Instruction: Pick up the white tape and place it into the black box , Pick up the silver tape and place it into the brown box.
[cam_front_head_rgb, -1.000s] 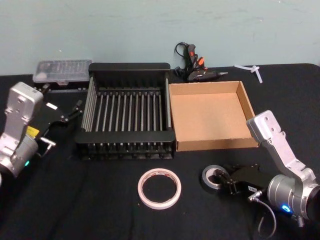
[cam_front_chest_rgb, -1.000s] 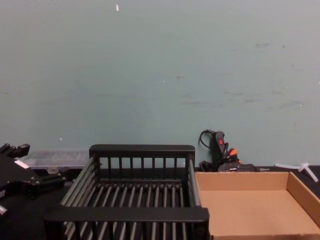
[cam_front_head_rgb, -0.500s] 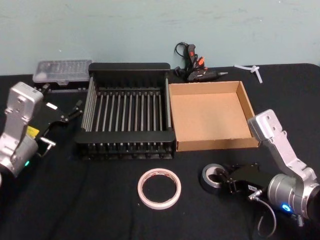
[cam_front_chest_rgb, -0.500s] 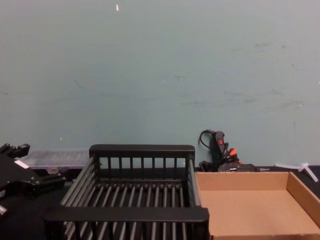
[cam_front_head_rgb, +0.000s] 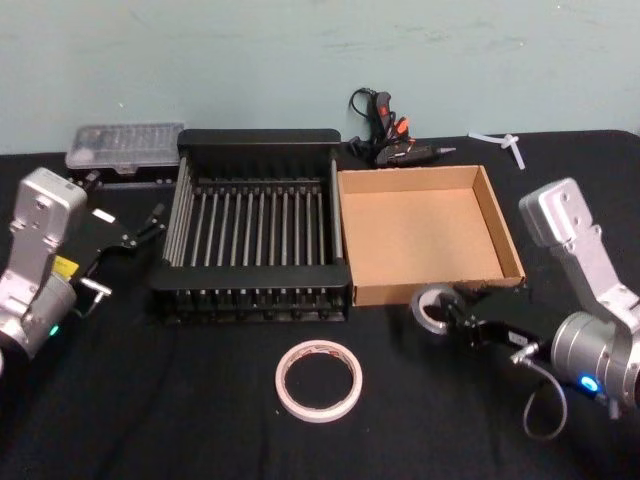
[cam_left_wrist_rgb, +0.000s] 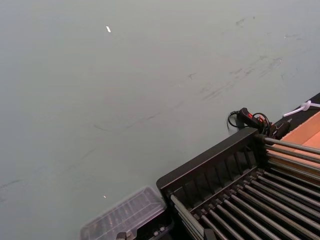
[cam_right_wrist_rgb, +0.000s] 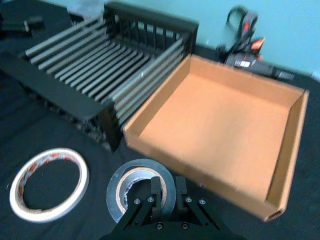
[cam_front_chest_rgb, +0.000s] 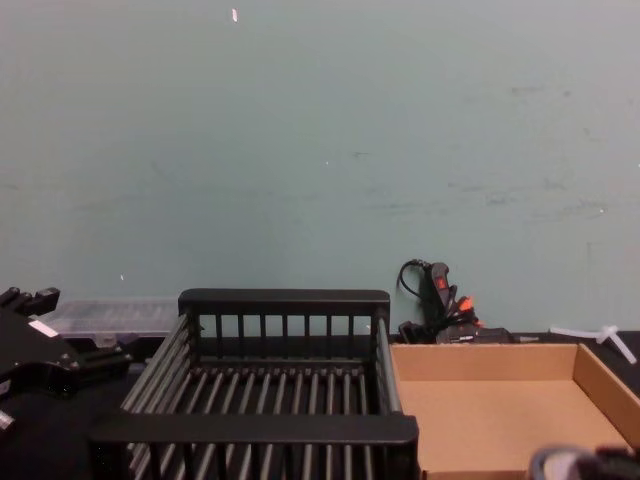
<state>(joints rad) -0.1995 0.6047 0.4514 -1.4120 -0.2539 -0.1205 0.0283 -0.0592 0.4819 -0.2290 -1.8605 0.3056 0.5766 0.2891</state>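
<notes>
The silver tape (cam_front_head_rgb: 417, 308) hangs just above the table, close in front of the brown box's (cam_front_head_rgb: 420, 235) near wall, with my right gripper (cam_front_head_rgb: 450, 316) shut on it. In the right wrist view one finger sits inside the silver tape's (cam_right_wrist_rgb: 120, 189) core and the other outside its wall, at the right gripper (cam_right_wrist_rgb: 168, 187). The white tape (cam_front_head_rgb: 318, 352) lies flat on the black cloth in front of the black box (cam_front_head_rgb: 258, 138). My left gripper (cam_front_head_rgb: 145, 225) is parked open at the far left beside the crate. The white tape (cam_right_wrist_rgb: 82, 180) also lies left of the held roll.
Behind the boxes lie a glue gun (cam_front_head_rgb: 385, 130), a clear plastic case (cam_front_head_rgb: 125, 140) and a white plastic piece (cam_front_head_rgb: 505, 140). The black box (cam_front_chest_rgb: 285, 300) and the brown box (cam_front_chest_rgb: 500, 410) stand side by side, touching. A teal wall rises behind the table.
My right gripper has lifted the silver tape off the cloth and carried it back toward the brown box's near wall. The left arm and the white tape have not moved.
</notes>
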